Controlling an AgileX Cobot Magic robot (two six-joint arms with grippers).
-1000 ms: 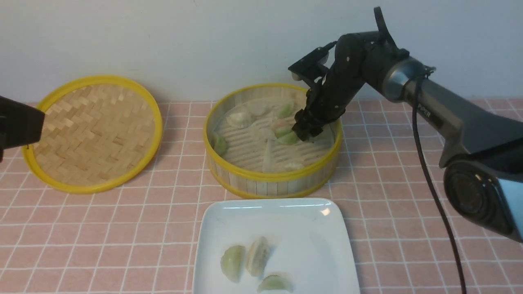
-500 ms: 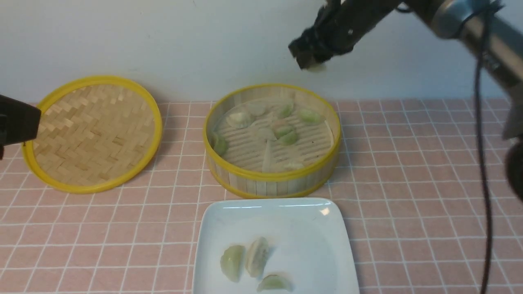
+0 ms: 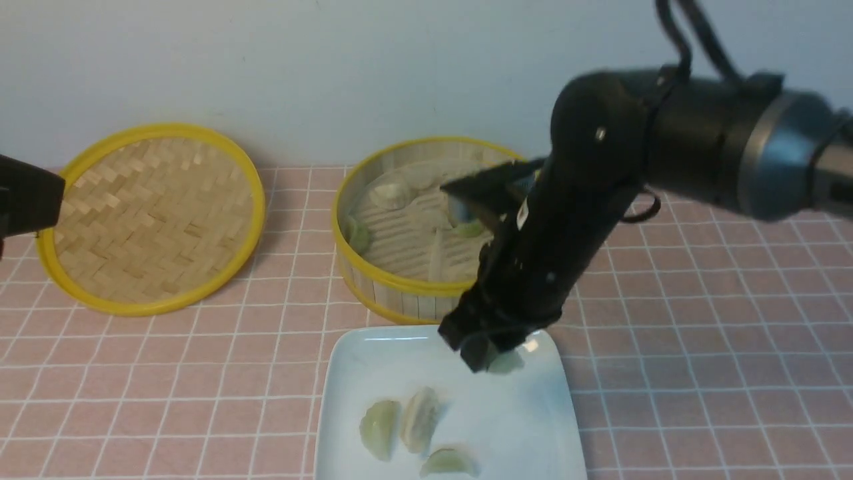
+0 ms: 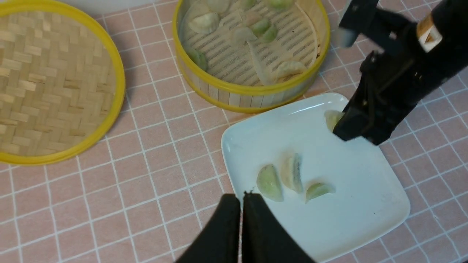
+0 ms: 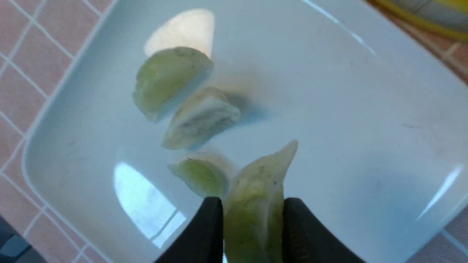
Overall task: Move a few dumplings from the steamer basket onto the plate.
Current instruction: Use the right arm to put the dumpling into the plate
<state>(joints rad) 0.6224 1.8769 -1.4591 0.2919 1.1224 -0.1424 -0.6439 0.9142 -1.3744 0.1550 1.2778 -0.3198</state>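
The right fingers [image 5: 206, 233] have carried a green dumpling [image 5: 256, 204] out of the steamer basket [image 3: 400, 297] and now grip it above the far right corner of the plate [image 3: 526, 427], where three dumplings [image 3: 418, 419] lie. The left fingers [image 4: 226, 226] are closed. Release seems next.

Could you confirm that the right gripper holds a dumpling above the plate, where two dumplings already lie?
Not quite: three dumplings, not two, lie on the plate, as the left wrist view shows. The right gripper does hold a fourth dumpling above it.
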